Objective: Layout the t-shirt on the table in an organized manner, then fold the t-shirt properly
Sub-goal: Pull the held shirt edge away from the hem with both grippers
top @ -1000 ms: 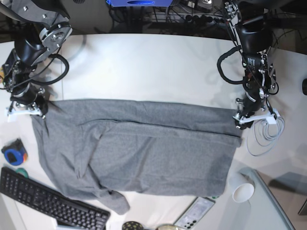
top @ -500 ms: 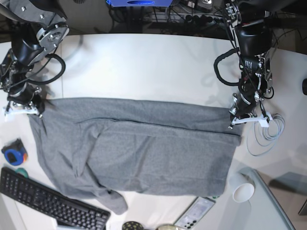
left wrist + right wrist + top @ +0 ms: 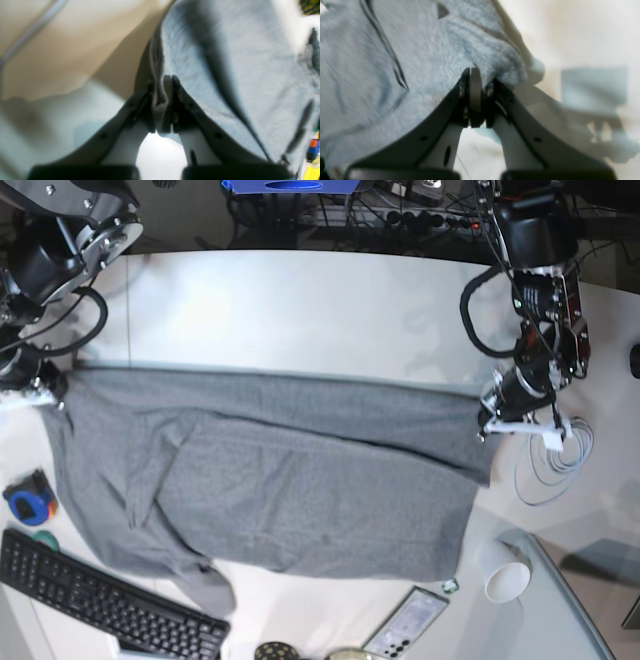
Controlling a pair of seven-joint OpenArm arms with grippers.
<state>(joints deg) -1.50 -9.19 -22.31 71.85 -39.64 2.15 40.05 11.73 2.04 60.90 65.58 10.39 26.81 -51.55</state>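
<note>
Both arms have drawn the t-shirt (image 3: 280,470) up and outward since a second ago, its top edge now stretched nearly taut between them and its hem still right up against the keyboard (image 3: 100,605). On the base view's right, the left gripper (image 3: 490,420) has gone from partly apart to pinched tight on the grey cloth's upper corner, beside the coiled white cable (image 3: 550,465). At the opposite corner, the right gripper (image 3: 45,392) stays clamped on a bunched fold. Below the held edge, wrinkled fabric lies across the white table (image 3: 300,310)
</note>
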